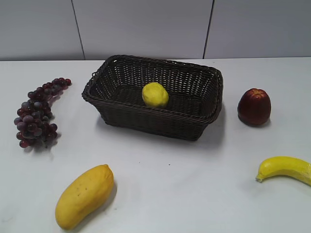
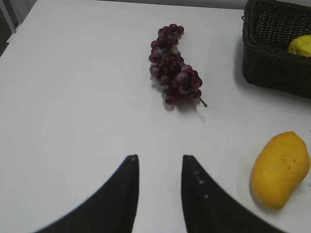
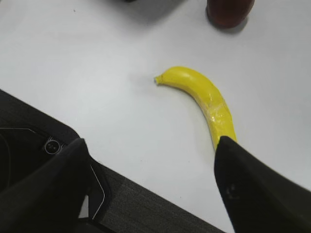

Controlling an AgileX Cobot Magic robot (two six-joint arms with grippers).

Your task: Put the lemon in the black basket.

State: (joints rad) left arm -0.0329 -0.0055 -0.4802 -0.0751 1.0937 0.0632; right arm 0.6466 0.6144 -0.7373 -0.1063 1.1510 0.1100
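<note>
Fingers of my left gripper (image 2: 159, 194) stand apart with nothing between them, hovering over bare white table (image 1: 160, 170); ahead of them in the left wrist view I see a bunch of dark red grapes (image 2: 173, 73), and off to the right a mango (image 2: 280, 169) lying on the tabletop. My right gripper (image 3: 150, 189) is spread wide too, gripping nothing, with a banana (image 3: 204, 99) lying on the table between and just beyond its fingers, its lower end passing behind the right-hand finger (image 3: 257, 189). At the top edge of that right wrist view I catch the base of a dark red apple (image 3: 229, 10). Neither arm shows in the exterior view. From there I see the lemon (image 1: 155, 94) resting inside the black basket (image 1: 146, 119), on its floor near the middle, touched by neither gripper. The grapes sit well to the basket's left, the apple to its right, the mango in front at left and the banana at the front right edge, all apart from the basket.
</note>
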